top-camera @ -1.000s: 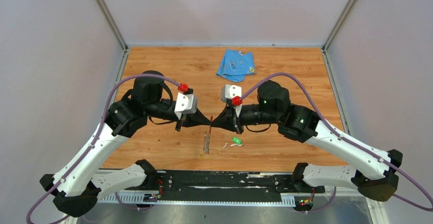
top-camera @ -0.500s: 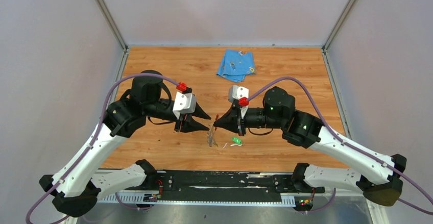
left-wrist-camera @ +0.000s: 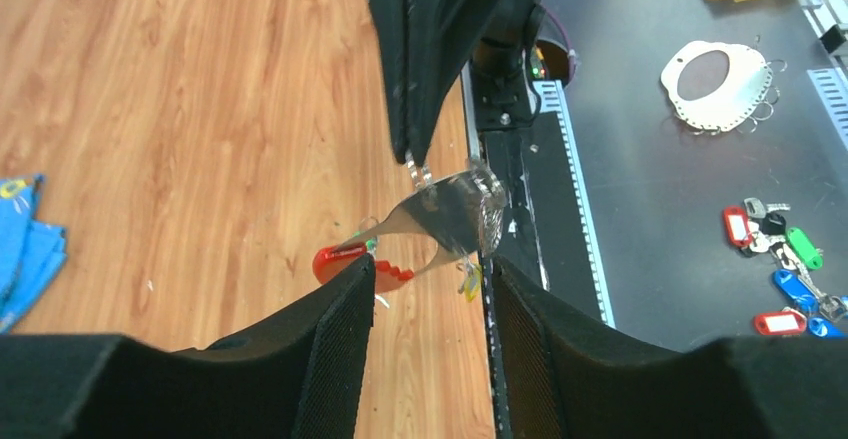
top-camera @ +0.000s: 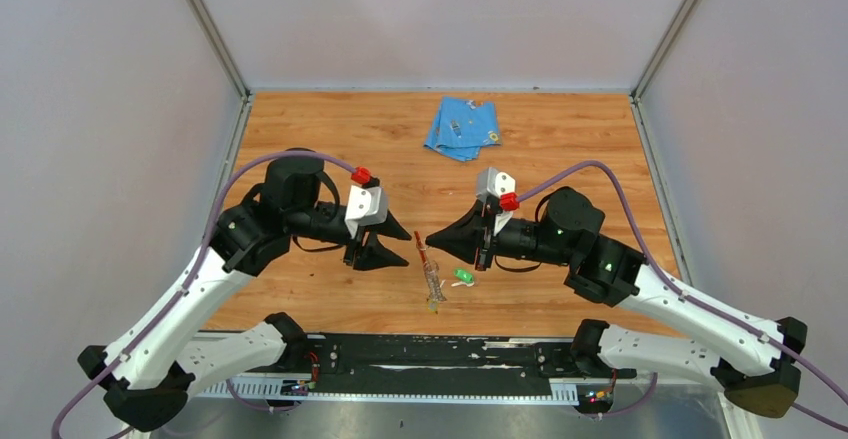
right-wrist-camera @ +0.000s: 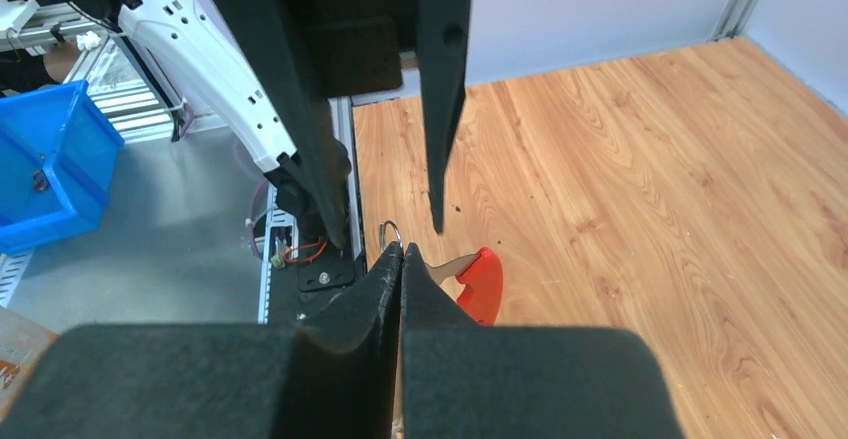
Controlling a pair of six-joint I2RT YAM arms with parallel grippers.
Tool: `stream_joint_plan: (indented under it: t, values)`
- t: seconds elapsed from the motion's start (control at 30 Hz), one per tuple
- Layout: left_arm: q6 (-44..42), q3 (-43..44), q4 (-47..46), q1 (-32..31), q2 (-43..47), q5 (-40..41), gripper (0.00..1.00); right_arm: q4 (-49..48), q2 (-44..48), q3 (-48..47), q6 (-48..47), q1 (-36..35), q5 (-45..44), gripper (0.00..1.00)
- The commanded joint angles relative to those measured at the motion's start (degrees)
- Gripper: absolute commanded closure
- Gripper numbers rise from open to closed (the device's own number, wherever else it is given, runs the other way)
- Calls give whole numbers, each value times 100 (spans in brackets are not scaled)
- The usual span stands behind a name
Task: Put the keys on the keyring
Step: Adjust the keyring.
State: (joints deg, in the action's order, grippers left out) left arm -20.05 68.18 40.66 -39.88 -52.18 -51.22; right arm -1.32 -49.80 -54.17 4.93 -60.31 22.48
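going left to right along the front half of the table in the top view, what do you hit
left claw → keyring → green key; the right claw tip overlaps the keyring sideways, so it is left out

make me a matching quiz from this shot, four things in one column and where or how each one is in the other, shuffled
Things:
1. left gripper
2. right gripper
3. green key
4. blue cloth

Place or state:
A. lying at the far end of the table
B. fingers shut
C. fingers open
D. lying on the wood beside the keyring, towards the near edge

Pairs: 1-C, 2-B, 3-D, 4-A
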Motion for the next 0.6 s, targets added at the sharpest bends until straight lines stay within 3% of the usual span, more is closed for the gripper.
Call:
stream_joint_plan:
  t: [0.0,0.17,0.33,0.43,0.57]
  values:
    - [829,-267,-710,39,-79,228,51,-679,140,145,211,46,-11,100]
    - [2198,-741,-2132,50,4,106,54,-735,91,145,291,46,68,100]
    - [2734,-729,-2591,50,24,-214,58,-694,123,144,262,46,11,100]
    - [2636,-738,-2538,50,45,-280,68,-707,104,144,259,46,19,100]
    - [2423,-742,-2382,50,58,-397,90,-737,92,147,288,46,12,100]
